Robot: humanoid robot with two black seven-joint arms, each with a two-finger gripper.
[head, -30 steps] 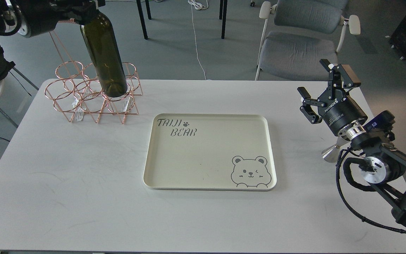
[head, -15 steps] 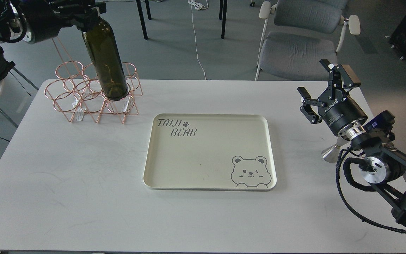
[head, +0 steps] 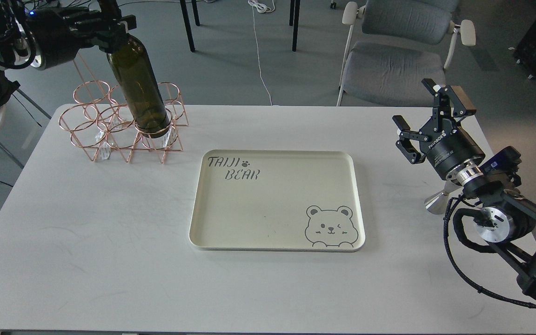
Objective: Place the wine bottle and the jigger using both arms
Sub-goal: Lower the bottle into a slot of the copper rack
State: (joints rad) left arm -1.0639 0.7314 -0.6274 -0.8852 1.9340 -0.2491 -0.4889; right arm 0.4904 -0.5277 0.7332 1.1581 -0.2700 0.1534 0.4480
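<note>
Two things differ: our left pincer (head: 110, 29) grips the heavy, slick wine bottle (head: 140, 88) at its neck, while our right pincer (head: 428, 122) gapes wide near the light, stiff jigger (head: 437, 201).

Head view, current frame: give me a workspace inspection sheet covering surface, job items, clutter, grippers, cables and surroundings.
Surface: white table, faint scuffs; cream bear-print tray at centre, nothing in it.
Job items: wine bottle tilted, base in a ring of the copper wire rack; jigger on the table at right, mostly hidden behind the right arm.
Clutter: nothing seen.
Grippers: left gripper shut on the bottle's neck; right gripper open, holding nothing, raised beyond the jigger.
Cables: black cable looping off the right arm; white cord on the floor.
Surroundings: grey chair behind the table.
</note>
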